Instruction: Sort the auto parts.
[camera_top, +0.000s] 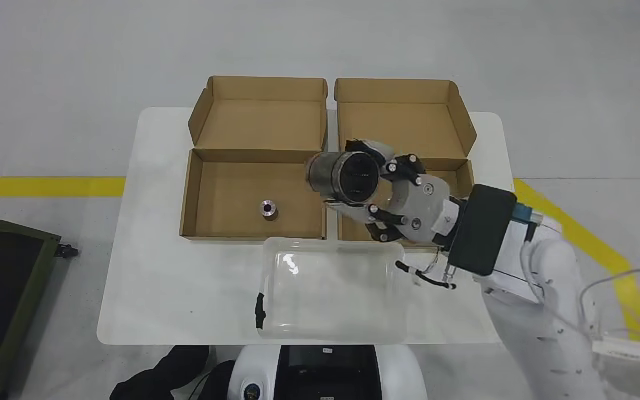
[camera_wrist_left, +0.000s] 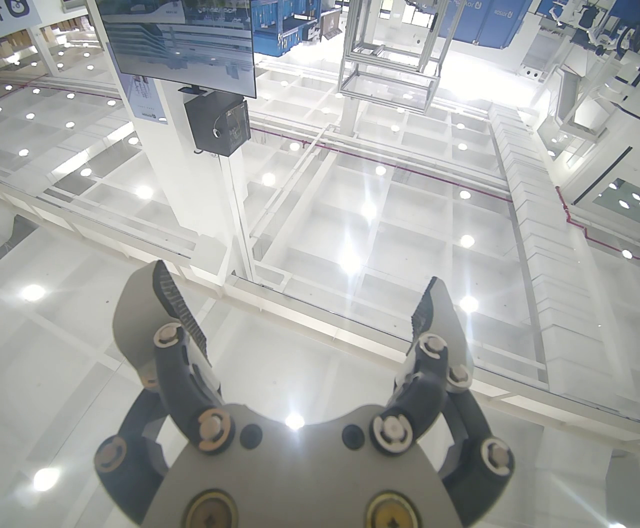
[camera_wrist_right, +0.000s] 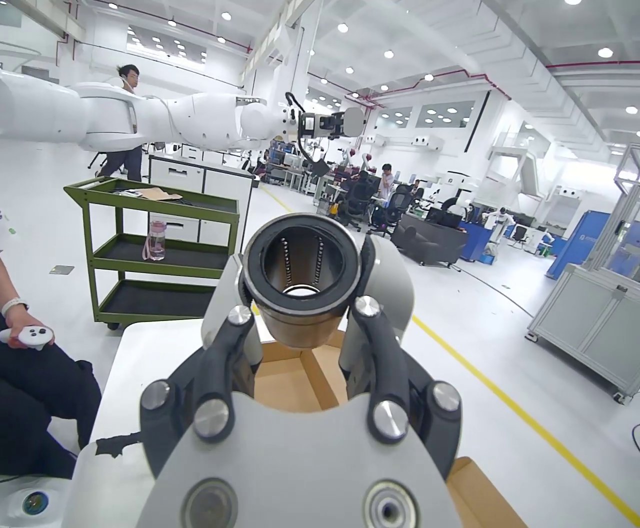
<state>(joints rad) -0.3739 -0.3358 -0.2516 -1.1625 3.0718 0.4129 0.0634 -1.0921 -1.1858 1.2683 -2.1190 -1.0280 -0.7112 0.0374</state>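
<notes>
- Top view: right arm (camera_top: 520, 255) comes in from the robot's right front corner of the bench (camera_top: 150, 250), forearm angled across toward the middle, wrist turned so the gripper points toward the boxes.
- Right gripper (camera_top: 355, 178) is clamped on the cylindrical part (camera_top: 325, 172), one finger on each side of its body.
- Cylindrical part is a dark metal sleeve with a hollow bore. It is held on its side, raised off the bench, over the line where the left box (camera_top: 200, 200) and the right box (camera_top: 400, 120) meet, with its far end over the left box's interior.
- Right wrist view: the part's open end faces the camera, seated between the fingers (camera_wrist_right: 225, 300) near their tips. Rows of small balls show inside the bore. A cardboard wall sits directly below the part.
- Left box holds a small ring part (camera_top: 268, 208), lying on the box floor, well apart from the held part.
- Both boxes are cardboard, side by side, lids folded back away from the robot.
- Clear bin (camera_top: 330, 290) stands on the bench just in front of the boxes, on the robot's side, below the right wrist.
- Left wrist view: left gripper (camera_wrist_left: 297, 300) points up at the ceiling, fingers spread wide apart, nothing between them.
- Right wrist view: left arm (camera_wrist_right: 150, 120) is stretched out level, high and well away from the bench and the boxes.
</notes>
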